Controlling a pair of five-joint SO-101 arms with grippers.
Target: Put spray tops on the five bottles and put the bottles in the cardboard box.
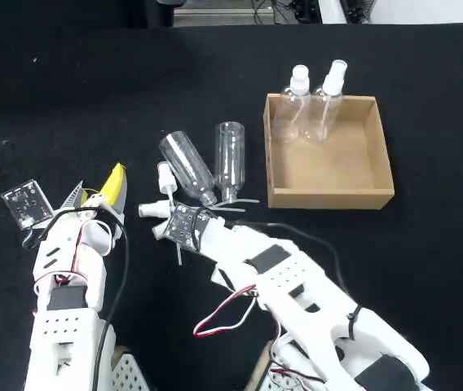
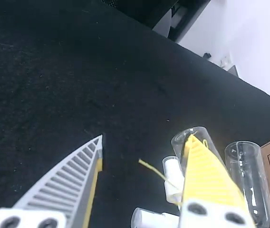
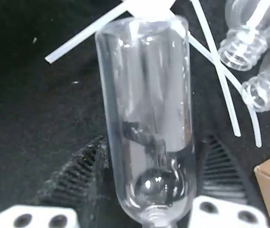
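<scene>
Two clear bottles [image 1: 189,165] [image 1: 230,156] without tops lie side by side on the black table, necks toward me. A third clear bottle [image 3: 144,104] lies between the black fingers [image 3: 78,175] of my right gripper [image 3: 154,137], which is closing on it, neck toward the palm. Loose white spray tops [image 1: 166,177] [image 1: 153,210] with thin tubes lie just left of that gripper [image 1: 184,218]. The cardboard box [image 1: 329,195] stands at the right and holds two upright bottles [image 1: 297,102] [image 1: 328,98] with tops on. My left gripper [image 1: 93,187] is open and empty, left of the spray tops [image 2: 173,173].
A small circuit board at the far left is the left arm's wrist camera. Loose tubes [image 3: 220,80] cross the table by the two bottle necks [image 3: 242,42]. Black tabletop stretches behind and to the left.
</scene>
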